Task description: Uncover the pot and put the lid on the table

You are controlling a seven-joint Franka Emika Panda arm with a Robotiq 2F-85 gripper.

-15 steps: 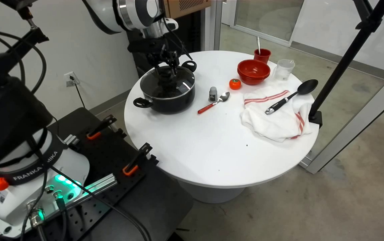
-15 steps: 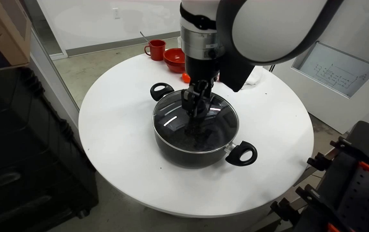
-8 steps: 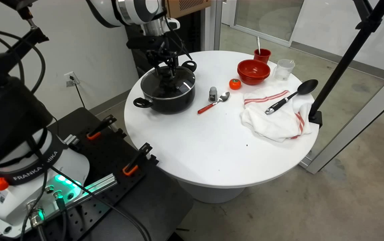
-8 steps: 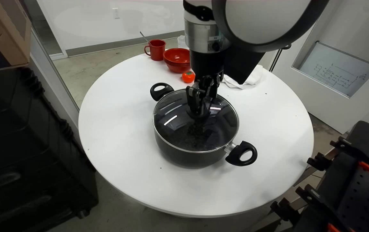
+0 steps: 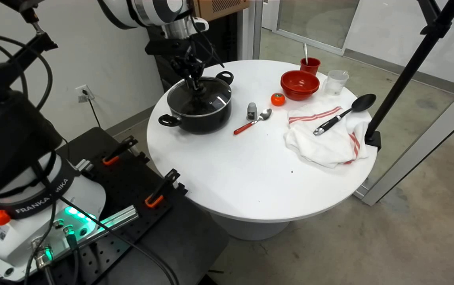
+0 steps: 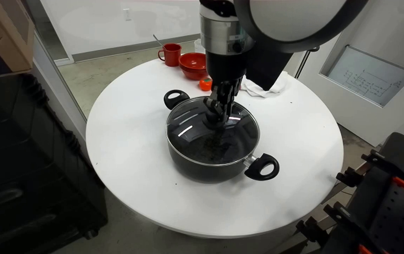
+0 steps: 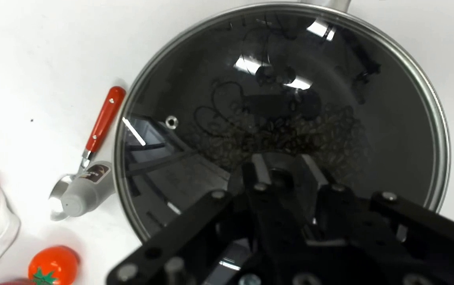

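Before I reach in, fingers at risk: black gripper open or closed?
Black gripper: jaws partly apart at the round black knob of the clear round glass lid; whether they grip it cannot be told.

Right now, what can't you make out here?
- Knob: in the wrist view the gripper covers much of it; whether it's held, I can't tell.
- Pot contents: in the wrist view, reflections on the glass lid obscure small pieces inside.
- Grey bottle: label too small and blurred, wrist view.
- Utensil in the red mug: lower end hidden by the mug's wall, both exterior views.
- Arm: cut off by the top edge, both exterior views.
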